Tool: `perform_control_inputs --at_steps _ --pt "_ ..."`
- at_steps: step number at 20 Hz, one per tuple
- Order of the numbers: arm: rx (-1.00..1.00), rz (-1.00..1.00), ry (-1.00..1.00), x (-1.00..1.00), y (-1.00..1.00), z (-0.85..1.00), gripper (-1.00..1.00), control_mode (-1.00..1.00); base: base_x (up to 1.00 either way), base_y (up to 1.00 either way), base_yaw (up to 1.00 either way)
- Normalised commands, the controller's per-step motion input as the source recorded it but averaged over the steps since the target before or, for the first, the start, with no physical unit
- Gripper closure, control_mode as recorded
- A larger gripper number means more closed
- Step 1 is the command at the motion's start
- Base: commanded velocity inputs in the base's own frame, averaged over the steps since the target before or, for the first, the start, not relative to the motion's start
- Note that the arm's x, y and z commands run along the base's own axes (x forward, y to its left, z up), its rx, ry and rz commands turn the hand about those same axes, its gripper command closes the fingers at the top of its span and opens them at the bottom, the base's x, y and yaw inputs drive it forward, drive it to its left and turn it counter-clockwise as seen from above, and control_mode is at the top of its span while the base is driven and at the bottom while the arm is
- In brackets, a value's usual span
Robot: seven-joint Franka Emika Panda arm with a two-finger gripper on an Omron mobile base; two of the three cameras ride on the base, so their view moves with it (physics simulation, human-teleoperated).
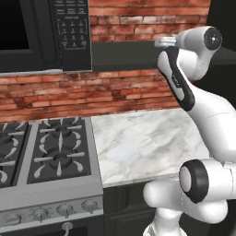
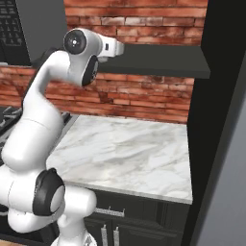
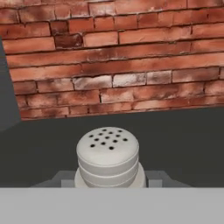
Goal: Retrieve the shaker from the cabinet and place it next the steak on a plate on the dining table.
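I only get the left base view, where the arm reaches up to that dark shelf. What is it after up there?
Observer: A small light-grey shaker. The hand view shows the gripper shut on it.
Operator: How do you know it's a shaker?
Observer: Its domed top is dotted with small dark holes.
Operator: What's past the counter, behind the arm?
Observer: In the right base view, a tall dark panel stands at the marble counter's right end.

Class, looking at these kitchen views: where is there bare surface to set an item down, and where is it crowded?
Free: the marble counter, between stove and dark cabinet side. Crowded: the shelf, where the tool grips the shaker.
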Motion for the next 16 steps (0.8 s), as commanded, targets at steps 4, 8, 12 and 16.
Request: perform_control_inputs --at_steps 4,8,12,16 --pt "0.00 0.00 -0.08 -1.00 0.00 0.52 1.00 -1.00 0.00 0.00 0.00" --pt "0.02 0.00 0.10 -1.00 0.00 0.41 1.00 -1.00 0.00 0.00 0.00" --pt "0.04 0.00 0.06 -1.00 0.00 0.24 1.00 -1.00 0.00 0.00 0.00" --pt "0.01 0.04 0.00 -1.00 0.00 0.03 1.00 -1.00 0.00 0.00 0.00"
